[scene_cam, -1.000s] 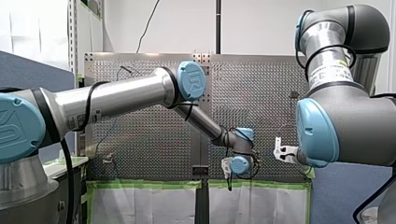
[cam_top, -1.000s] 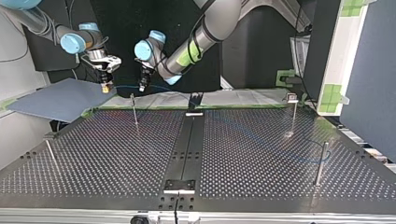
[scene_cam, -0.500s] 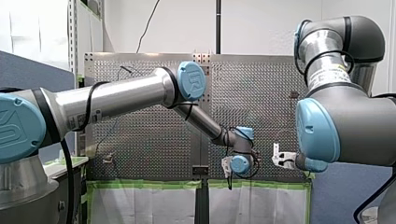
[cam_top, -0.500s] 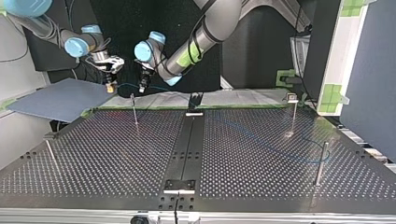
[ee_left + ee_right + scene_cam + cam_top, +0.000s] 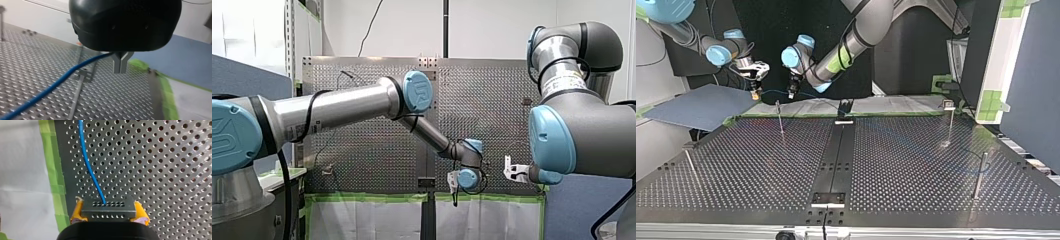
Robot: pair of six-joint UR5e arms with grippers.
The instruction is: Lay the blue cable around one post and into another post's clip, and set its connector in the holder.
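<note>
Yellow-padded right end effector (image 5: 109,213) grips the connector (image 5: 108,206); left end effector (image 5: 120,67), pointing down, pinches the blue cable (image 5: 62,77).

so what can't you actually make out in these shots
- blue cable: its route across the table is too thin and faint to follow in the top view.
- posts: their clips are too small to read in the top view.
- connector: its sides and underside are hidden by my right gripper, right wrist view.

A white wall (image 5: 492,30) backs the table's (image 5: 362,145) far edge; a blue partition (image 5: 242,75) stands off its edge at the front view's left; green tape (image 5: 362,197) lines its near edge.
</note>
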